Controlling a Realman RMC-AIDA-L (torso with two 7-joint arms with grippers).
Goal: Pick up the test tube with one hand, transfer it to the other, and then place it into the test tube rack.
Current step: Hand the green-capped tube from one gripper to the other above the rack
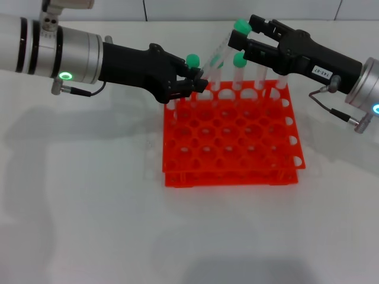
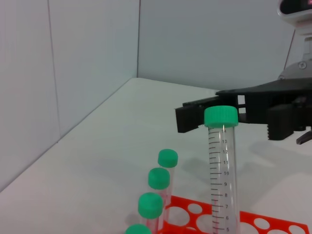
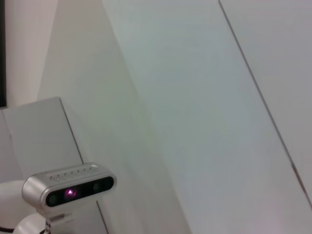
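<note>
My left gripper (image 1: 198, 83), on the green-lit arm, is shut on the lower end of the test tube (image 1: 222, 50) and holds it tilted above the back edge of the orange-red rack (image 1: 228, 177). The tube's green cap (image 1: 241, 26) points up toward my right gripper (image 1: 241, 32), the white-labelled one. Its jaws are open and stand on either side of the cap. In the left wrist view the tube (image 2: 222, 170) stands in front of the right gripper (image 2: 229, 122), with one finger (image 2: 190, 119) close beside the cap. The right wrist view shows neither.
Several other green-capped tubes (image 1: 192, 59) stand in the rack's back row, also in the left wrist view (image 2: 159, 178). The rack (image 2: 253, 222) sits on a white table (image 1: 89, 207). A wall runs behind. The right wrist view shows only wall and the left arm with its wrist camera (image 3: 68, 190).
</note>
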